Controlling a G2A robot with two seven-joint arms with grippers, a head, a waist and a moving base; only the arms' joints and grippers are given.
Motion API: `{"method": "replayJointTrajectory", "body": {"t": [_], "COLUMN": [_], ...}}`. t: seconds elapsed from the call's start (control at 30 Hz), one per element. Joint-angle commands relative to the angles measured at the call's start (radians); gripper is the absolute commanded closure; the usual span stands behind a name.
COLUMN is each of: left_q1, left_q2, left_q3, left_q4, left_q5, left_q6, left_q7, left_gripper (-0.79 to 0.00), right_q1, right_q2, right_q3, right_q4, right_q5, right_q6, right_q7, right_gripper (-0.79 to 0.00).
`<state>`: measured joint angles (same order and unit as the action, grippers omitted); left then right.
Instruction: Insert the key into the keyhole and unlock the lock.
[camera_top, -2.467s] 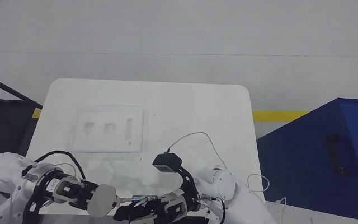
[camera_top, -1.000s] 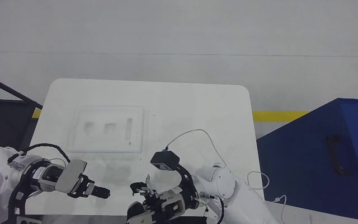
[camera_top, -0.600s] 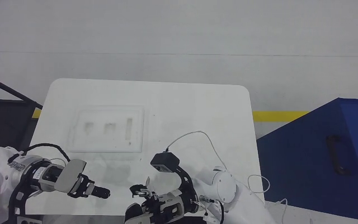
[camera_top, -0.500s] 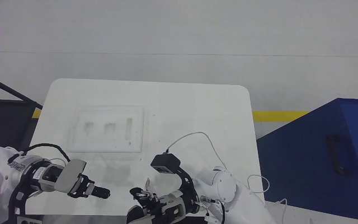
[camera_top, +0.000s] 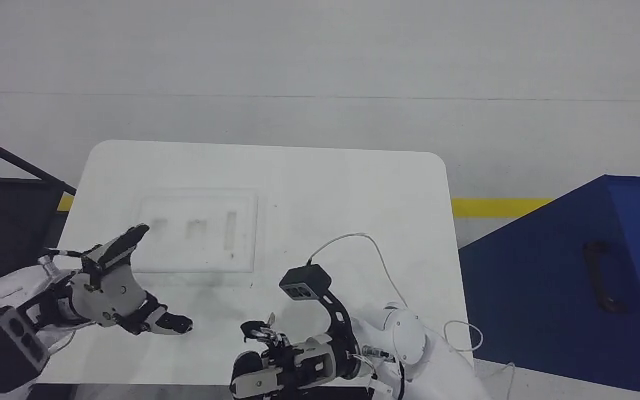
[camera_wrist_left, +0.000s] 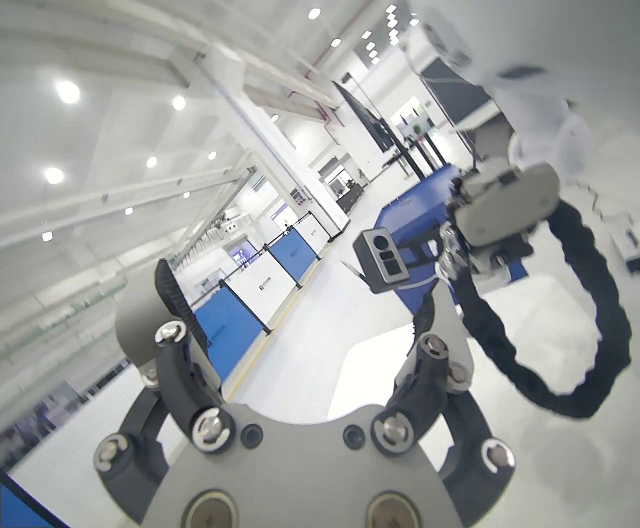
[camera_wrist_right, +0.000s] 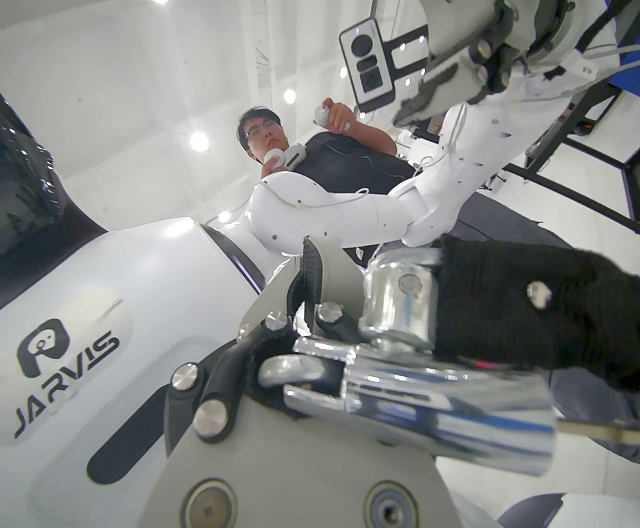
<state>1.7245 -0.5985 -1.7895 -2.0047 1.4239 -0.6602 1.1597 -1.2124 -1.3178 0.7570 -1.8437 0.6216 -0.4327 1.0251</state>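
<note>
1. The right gripper (camera_top: 262, 342) sits over the near edge of the table (camera_top: 350, 190), about midway along it; its jaws are clamped on the lock (camera_wrist_right: 425, 400), whose chrome barrel lies across the gripper in the right wrist view; one ribbed finger (camera_wrist_right: 315, 280) faces the other, nearly touching it; the other finger is in view just left of it
2. The lock's cable (camera_wrist_right: 525, 320), in a black woven sleeve, comes out of the smaller chrome end piece; in the left wrist view it hangs from the right gripper as a drooping loop
3. The key (camera_wrist_right: 600, 429) shows as a thin flat blade sticking out of the end face of the chrome barrel; how deep it sits I cannot tell
4. The left gripper (camera_wrist_left: 305, 310) is over the near left part of the table, well apart from the right gripper and the lock; its jaws are spread wide and bare; it is turned toward the right arm
5. A white foam tray (camera_top: 195, 264) with three shallow recesses lies flat on the left half of the table, beyond both grippers; a blue box (camera_top: 560, 290) stands on the floor to the right of the table
</note>
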Motion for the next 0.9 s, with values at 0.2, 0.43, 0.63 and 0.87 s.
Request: {"method": "replayJointTrajectory", "body": {"t": [0.2, 0.43, 0.63, 0.87], "left_q1": [-0.019, -0.019, -0.019, -0.019], "left_q2": [0.017, 0.017, 0.017, 0.017], "left_q3": [0.021, 0.021, 0.021, 0.021], "left_q4": [0.027, 0.027, 0.027, 0.027], "left_q5": [-0.431, -0.431, -0.431, -0.431], "left_q6": [-0.23, -0.23, -0.23, -0.23], "left_q7": [-0.229, -0.229, -0.229, -0.229], "left_gripper": [-0.785, -0.785, -0.785, -0.785], "right_q1": [-0.019, -0.006, 0.044, 0.057], "right_q2": [-0.01, -0.042, -0.068, -0.084], "right_q3": [-0.011, -0.083, -0.122, -0.114], "right_q4": [0.01, 0.101, 0.139, 0.188], "right_q5": [0.104, 0.322, 0.386, 0.374], "right_q6": [-0.016, -0.053, -0.062, -0.085], "right_q7": [-0.045, 0.022, 0.118, 0.11], "right_gripper": [0.0, 0.0, 0.0, 0.0]}}
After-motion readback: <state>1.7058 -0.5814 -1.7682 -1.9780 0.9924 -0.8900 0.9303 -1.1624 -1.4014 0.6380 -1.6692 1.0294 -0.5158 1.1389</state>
